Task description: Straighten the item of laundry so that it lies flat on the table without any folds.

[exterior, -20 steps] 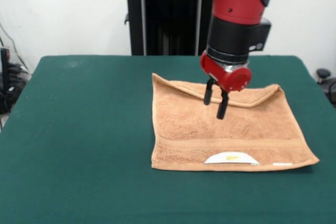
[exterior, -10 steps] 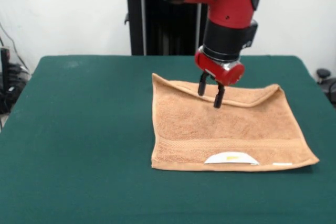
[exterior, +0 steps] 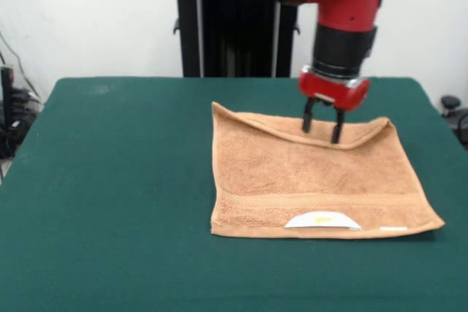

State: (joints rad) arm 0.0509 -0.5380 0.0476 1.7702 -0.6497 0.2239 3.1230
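The tan terry towel (exterior: 307,177) lies on the dark green table (exterior: 117,180), right of centre. Its far edge is folded over toward me in a long flap that narrows to the left. A woven band runs across near the front edge, and a white label (exterior: 322,220) sits at the front hem. My gripper (exterior: 322,130) hangs from the red arm above the far folded edge, right of its middle. It is open and empty, with its two black fingers (exterior: 337,131) just above the fold.
The black robot pedestal (exterior: 227,27) stands behind the table's far edge. Cables and dark gear lie off the table at the left edge (exterior: 11,107). A small dark object (exterior: 453,107) sits beyond the right edge.
The gripper has moved to the right and farther back, from over the towel's middle to over the folded far edge. The towel has not moved.
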